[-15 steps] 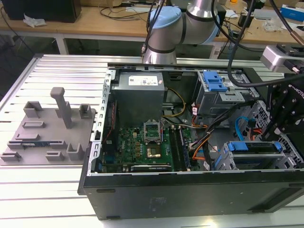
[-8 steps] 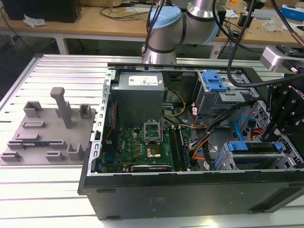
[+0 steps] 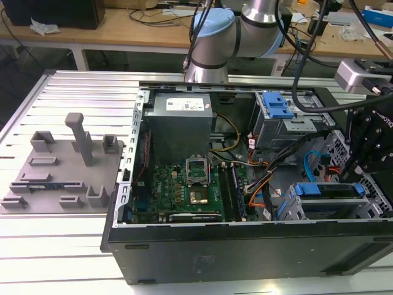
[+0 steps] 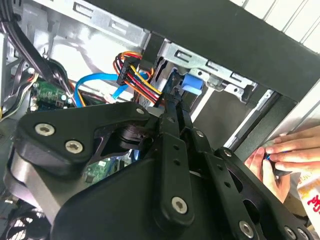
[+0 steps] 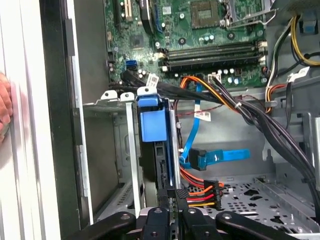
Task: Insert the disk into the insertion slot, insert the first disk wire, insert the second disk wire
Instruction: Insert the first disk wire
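Exterior view: slotted aluminium table (image 3: 61,246), ribs running along its length. An open black PC case (image 3: 245,252) lies on it, side panel off. A grey fixture plate (image 3: 61,172) with moulded blocks sits just beside the case on the exterior view's left. Wooden benches (image 3: 123,27) with cable clutter run behind, and the arm (image 3: 215,37) rises from the table's far edge. Inside the case are a green motherboard (image 3: 184,184), a grey power supply box (image 3: 181,120) and a taller bay with a blue latch (image 3: 276,107).

The disk (image 3: 328,189) in its blue carrier is seated in the insertion slot (image 3: 287,208), at the case corner on the exterior view's right.

First wrist view: gripper (image 5: 172,192) at the disk's end, fingers drawn together; can't tell if anything is pinched. A power plug (image 5: 202,192) with orange, red and yellow wires is just beside the tips. A blue cable (image 5: 220,156) lies loose nearby.

Second wrist view: a person's hand (image 4: 285,150) rests outside the case wall.
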